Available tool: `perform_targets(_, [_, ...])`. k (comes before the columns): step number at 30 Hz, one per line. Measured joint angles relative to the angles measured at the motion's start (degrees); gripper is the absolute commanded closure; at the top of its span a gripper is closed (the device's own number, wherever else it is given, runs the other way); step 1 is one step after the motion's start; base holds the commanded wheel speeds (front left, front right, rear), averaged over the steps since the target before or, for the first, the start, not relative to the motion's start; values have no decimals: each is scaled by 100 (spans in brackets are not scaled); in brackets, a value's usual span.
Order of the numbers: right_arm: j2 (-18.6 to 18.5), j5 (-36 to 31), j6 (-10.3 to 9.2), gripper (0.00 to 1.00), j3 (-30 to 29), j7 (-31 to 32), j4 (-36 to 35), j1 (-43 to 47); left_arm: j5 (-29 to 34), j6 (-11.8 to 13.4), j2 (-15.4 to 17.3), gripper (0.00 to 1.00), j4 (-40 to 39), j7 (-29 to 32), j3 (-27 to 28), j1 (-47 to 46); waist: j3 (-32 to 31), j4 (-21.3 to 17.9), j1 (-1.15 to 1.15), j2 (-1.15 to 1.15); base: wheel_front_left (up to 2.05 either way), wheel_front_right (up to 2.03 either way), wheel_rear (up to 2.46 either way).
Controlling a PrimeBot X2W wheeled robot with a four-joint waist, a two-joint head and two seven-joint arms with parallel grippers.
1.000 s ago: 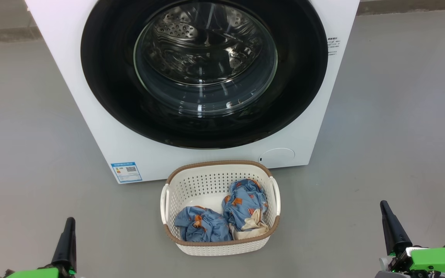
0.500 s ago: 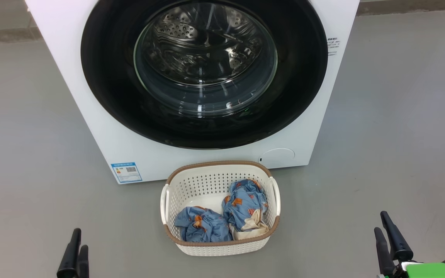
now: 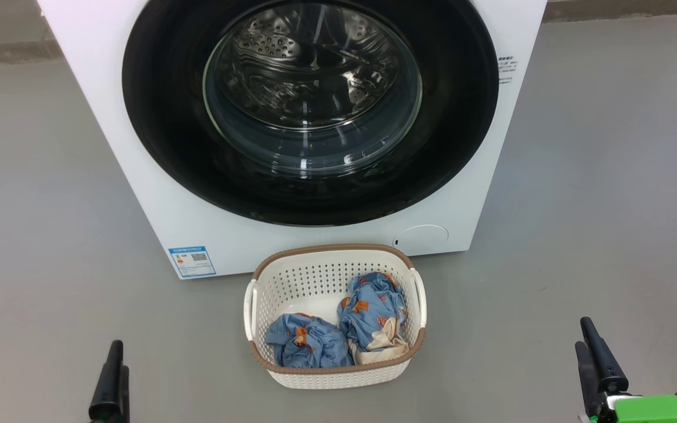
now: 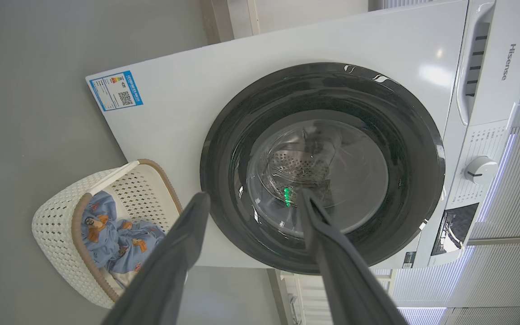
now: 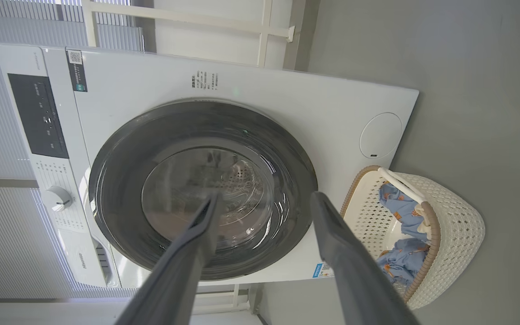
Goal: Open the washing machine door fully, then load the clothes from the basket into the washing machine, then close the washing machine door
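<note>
Looking at the washing machine door (image 3: 162, 117) first: it's sitting flush against the front of the washing machine (image 3: 138, 194), glossy black rim all the way round, and through the clear glass bowl I can see the steel drum (image 3: 315, 70) behind it. Not opened yet, then.

Dropping down from there, the basket (image 3: 329, 249) stands on the floor (image 3: 50, 235) just in front of the machine, right below the door and a touch towards the round filter cap (image 3: 422, 238). The clothes (image 3: 368, 311) are both inside it, two blue bundles with orange print lying side by side against the near wall. The right-hand one shows a cream part at its bottom edge. The small blue sticker (image 3: 193, 261) sits low on the machine's front, to the left of the basket.

Now out to my arms. The left fingers (image 3: 120, 358) poke up at the bottom left of the head view, well apart from the basket. On the left wrist view I see them spread wide with nothing between them, pointing at the door glass. The right fingers (image 3: 590, 346) are at the bottom right, also well clear of the basket. On the right wrist view they're parted wide too, holding nothing, aimed at the door, with the basket off to one side. The control dial (image 4: 480, 170) shows on the machine's panel.
</note>
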Motion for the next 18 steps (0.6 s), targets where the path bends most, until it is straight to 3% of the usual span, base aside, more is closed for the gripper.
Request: perform_targets(18, [-87,-1804,0,0,49,-296,-66,-114,1908,-1,11,0,-304,-303,0,-55,24,5,0,0,0,0,0])
